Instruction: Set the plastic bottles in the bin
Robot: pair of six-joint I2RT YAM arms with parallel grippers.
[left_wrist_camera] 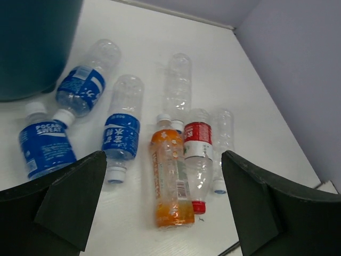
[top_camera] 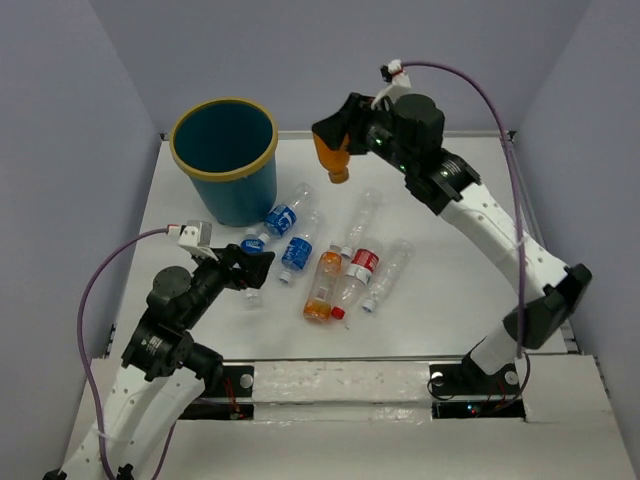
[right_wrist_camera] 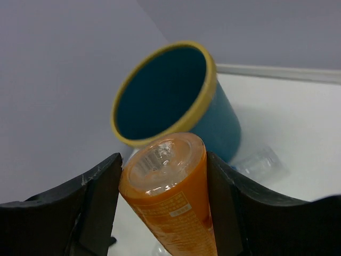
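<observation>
A smooth white table (top_camera: 450,300) fills a booth of plain lavender-grey walls (top_camera: 60,150), with a glossy strip (top_camera: 330,380) along its near edge. Nearest, the left gripper (top_camera: 248,268) sits low at the near-left of the bottles (top_camera: 362,215), its matt black fingers (left_wrist_camera: 74,186) spread wide with nothing between them. Past it seven lie on their sides in a loose cluster mid-table. They are thin clear plastic, some ribbed, mostly white-capped. Three blue-label bottles (top_camera: 298,250) lie toward the bin, an orange bottle (top_camera: 322,285) lies against a red-label bottle (top_camera: 355,275) with a red cap, and two bare clear bottles (top_camera: 390,270) lie to the right. Further back on the left stands the bin (top_camera: 235,195) — round, teal, tapering downward, with a yellow rim, upright and dark inside. Farthest and highest, the right gripper (top_camera: 340,135) is clamped on a second orange bottle (right_wrist_camera: 170,197) — held tilted in the air, right of the bin and apart from it
</observation>
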